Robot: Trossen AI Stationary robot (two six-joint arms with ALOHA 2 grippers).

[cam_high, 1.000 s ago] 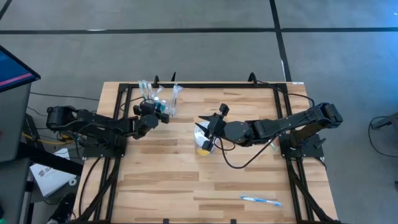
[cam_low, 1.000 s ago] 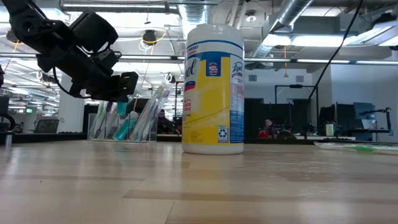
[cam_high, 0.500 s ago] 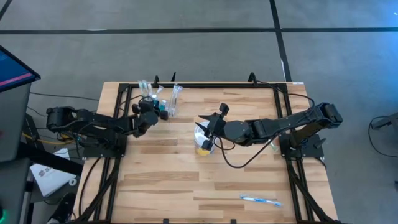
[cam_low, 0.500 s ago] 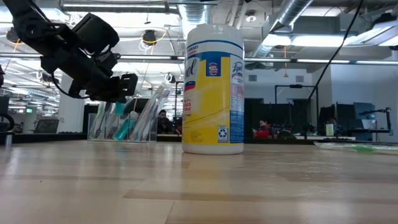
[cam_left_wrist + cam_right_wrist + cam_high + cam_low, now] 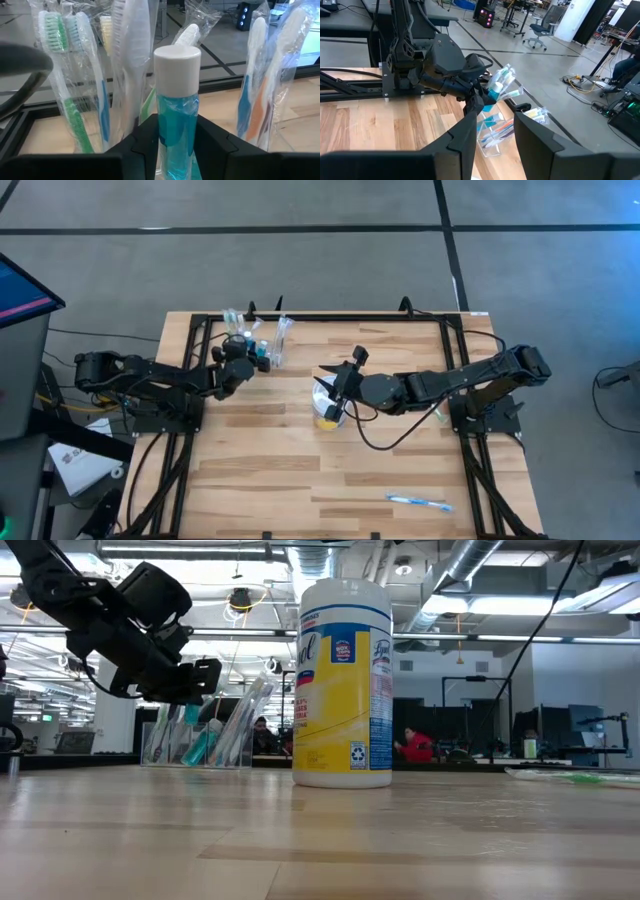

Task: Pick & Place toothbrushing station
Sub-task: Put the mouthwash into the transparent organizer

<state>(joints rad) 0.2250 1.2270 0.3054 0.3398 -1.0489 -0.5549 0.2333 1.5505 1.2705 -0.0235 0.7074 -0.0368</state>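
Left gripper (image 5: 250, 352) at the clear plastic toothbrushing station (image 5: 262, 340), far table edge.
Its jaws flank a white-capped blue bottle (image 5: 176, 125); grip unclear. Right gripper (image 5: 338, 387) spread over the cylindrical wipes tub (image 5: 344, 682).

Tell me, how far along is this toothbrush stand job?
Early to midway, it seems. Done: the clear stand at the table's back edge already holds wrapped toothbrushes. In hand: the left pincer is at the stand, its fingers either side of a blue bottle; whether it grips is unclear. The right pincer sits open over the wipes tub. Left: one wrapped toothbrush lies at the front.
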